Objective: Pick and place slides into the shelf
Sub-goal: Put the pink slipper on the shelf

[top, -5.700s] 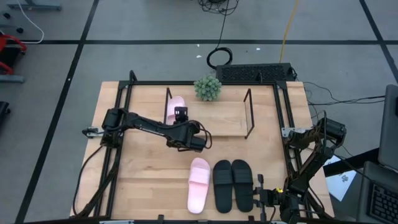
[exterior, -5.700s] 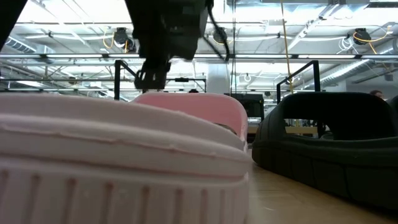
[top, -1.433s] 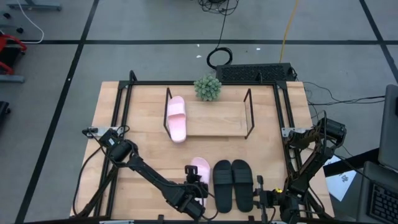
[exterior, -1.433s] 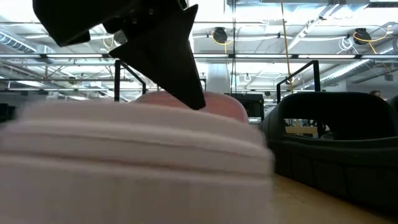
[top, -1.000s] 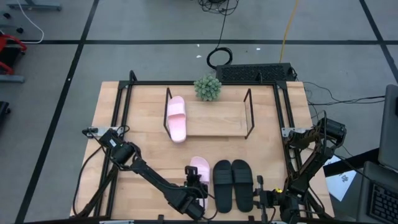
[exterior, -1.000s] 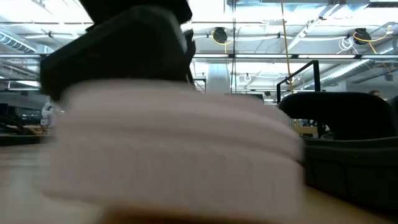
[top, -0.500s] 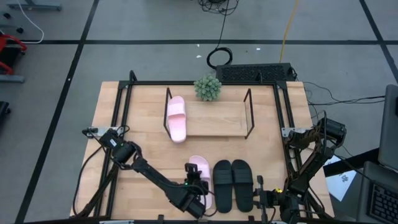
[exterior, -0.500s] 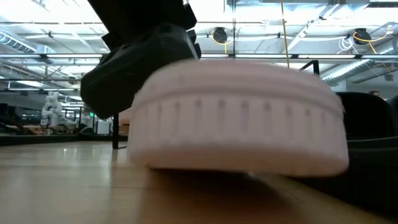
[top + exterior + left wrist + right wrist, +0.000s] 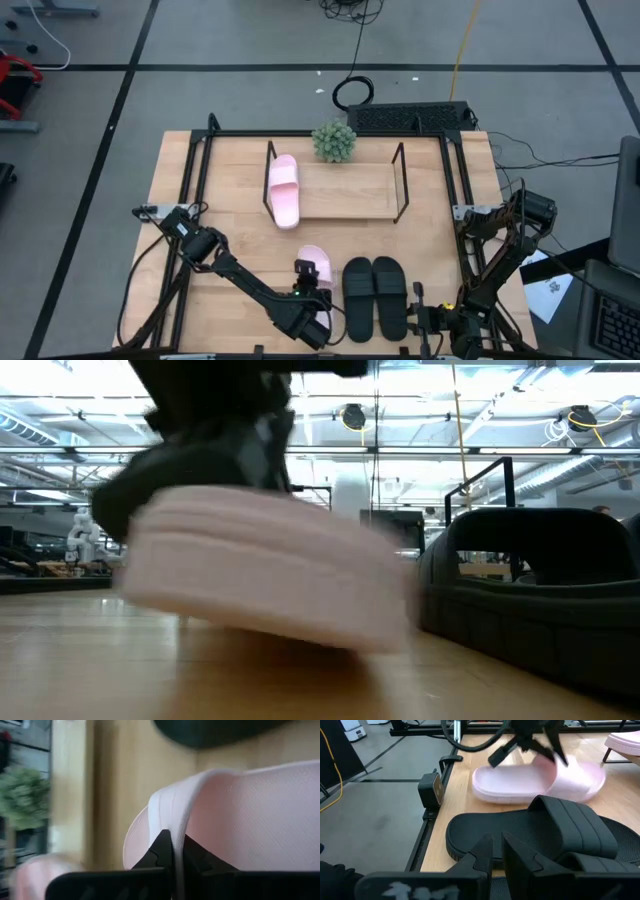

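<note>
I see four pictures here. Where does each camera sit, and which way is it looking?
High view: above the table, looking straight down; both arms, the shelf.
Low view: at tabletop height, facing the room; left arm over the lifted pink slide.
Left wrist view: on the left arm; left gripper shut on that slide's strap.
Right wrist view: on the right arm; right gripper, black slides.
All four share the pink slide.

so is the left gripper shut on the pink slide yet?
Yes. The left gripper is shut on the second pink slide's strap edge; the low view shows it tilted off the table.
</note>
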Action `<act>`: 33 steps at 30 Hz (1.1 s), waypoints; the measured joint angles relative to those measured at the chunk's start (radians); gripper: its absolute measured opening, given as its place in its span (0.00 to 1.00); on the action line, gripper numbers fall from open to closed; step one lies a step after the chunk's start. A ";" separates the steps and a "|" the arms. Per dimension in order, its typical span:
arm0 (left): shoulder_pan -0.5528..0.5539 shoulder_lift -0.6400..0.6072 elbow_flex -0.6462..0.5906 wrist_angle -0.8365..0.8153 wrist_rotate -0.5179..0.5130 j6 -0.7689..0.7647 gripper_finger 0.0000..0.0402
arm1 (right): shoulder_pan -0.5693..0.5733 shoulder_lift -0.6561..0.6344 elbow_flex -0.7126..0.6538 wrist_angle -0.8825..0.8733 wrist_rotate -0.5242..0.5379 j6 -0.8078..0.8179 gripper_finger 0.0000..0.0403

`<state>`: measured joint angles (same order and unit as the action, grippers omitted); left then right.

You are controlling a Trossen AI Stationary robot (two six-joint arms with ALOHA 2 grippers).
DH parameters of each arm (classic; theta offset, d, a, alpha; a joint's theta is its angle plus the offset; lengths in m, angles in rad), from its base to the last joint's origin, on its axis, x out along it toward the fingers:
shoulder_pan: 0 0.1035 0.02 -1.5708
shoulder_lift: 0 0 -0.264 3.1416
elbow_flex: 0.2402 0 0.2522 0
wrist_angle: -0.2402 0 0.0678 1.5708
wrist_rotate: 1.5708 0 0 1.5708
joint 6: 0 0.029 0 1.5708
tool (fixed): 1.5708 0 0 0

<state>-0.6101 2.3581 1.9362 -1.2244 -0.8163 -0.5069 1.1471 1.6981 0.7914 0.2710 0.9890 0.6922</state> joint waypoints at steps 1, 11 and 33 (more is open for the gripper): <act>-0.003 0.000 0.015 -0.029 -0.016 0.000 0.01 | 0.000 0.000 0.000 0.000 0.000 0.000 0.07; -0.006 -0.001 0.233 -0.346 -0.289 0.067 0.00 | 0.000 0.000 0.000 0.000 0.000 0.002 0.07; 0.265 -0.245 0.056 -0.143 -0.375 0.417 0.00 | 0.000 0.000 0.000 0.001 0.000 0.001 0.07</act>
<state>-0.3452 2.1130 1.9920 -1.3671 -1.1918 -0.0898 1.1473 1.6985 0.7910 0.2718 0.9887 0.6934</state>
